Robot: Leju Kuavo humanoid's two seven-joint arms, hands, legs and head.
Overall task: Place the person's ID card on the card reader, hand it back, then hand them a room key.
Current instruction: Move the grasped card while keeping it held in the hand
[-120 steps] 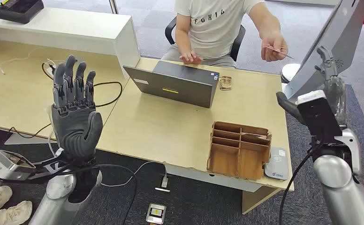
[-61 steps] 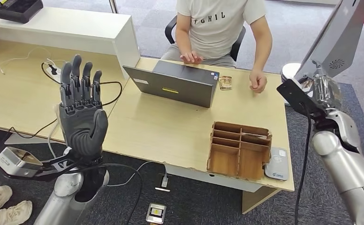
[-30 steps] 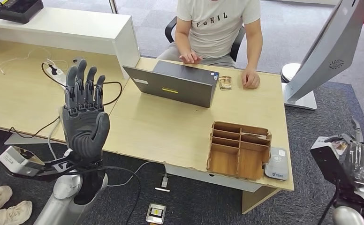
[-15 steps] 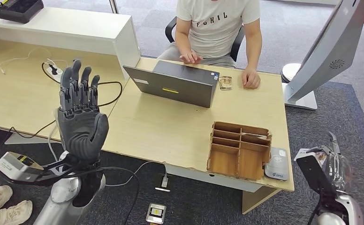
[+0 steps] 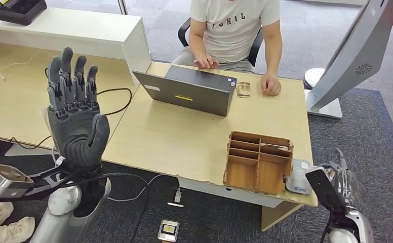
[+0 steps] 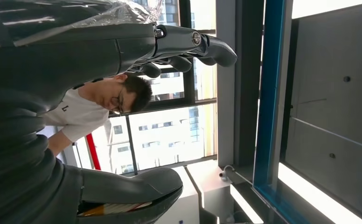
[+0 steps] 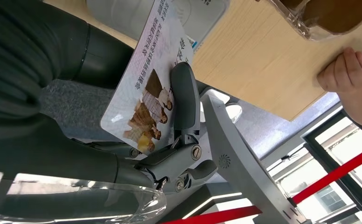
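Note:
My right hand (image 5: 344, 183) hangs low off the table's front right corner and pinches the ID card (image 7: 144, 88), a white card printed with a picture of people; a grey finger (image 7: 184, 95) lies across its face. The card's far end overlaps the light grey card reader (image 7: 118, 14). From the head, the reader (image 5: 298, 183) lies flat on the table corner, just left of that hand. My left hand (image 5: 75, 116) is raised upright at the left, palm toward me, fingers apart and holding nothing. The person (image 5: 235, 28) sits behind the table, one fist (image 7: 349, 70) resting on it.
A wooden compartment organizer (image 5: 258, 161) stands right beside the reader. An open grey laptop (image 5: 189, 91) sits in front of the person. A grey screen stand (image 5: 346, 55) rises at the right. Cables (image 5: 116, 93) trail over the left desk.
My right hand has come down from near the person to the table's front right corner, carrying the card up to the reader. My left hand has shifted a little up and to the left.

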